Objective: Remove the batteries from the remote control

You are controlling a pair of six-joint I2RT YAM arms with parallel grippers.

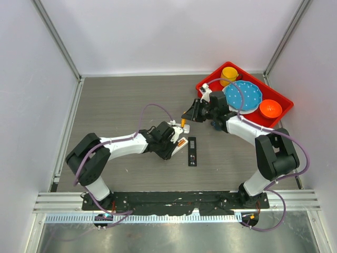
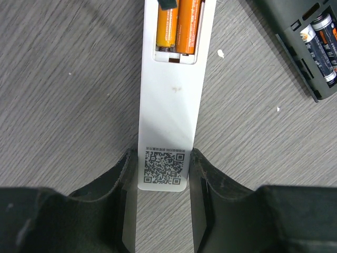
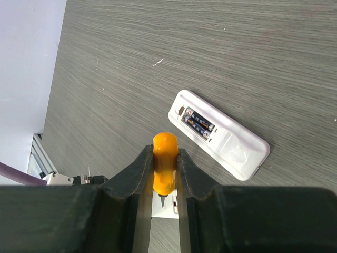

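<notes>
My left gripper [image 2: 163,158] [image 1: 176,138] is shut on the end of a slim white remote [image 2: 168,116] that lies face down on the table. Its open bay holds two orange batteries [image 2: 179,26]. My right gripper [image 3: 164,153] [image 1: 185,118] is shut on an orange-handled screwdriver [image 3: 164,168], tip down over this remote's far end. A black remote [image 1: 192,151] lies beside it and holds dark batteries [image 2: 321,39]. The right wrist view shows another white remote [image 3: 231,145] with dark batteries [image 3: 197,122] in its open bay.
A red tray [image 1: 202,85] stands at the back right with a yellow cup [image 1: 229,75], a blue plate [image 1: 243,96] and an orange bowl [image 1: 270,108]. White walls close the table on three sides. A metal rail runs along the near edge.
</notes>
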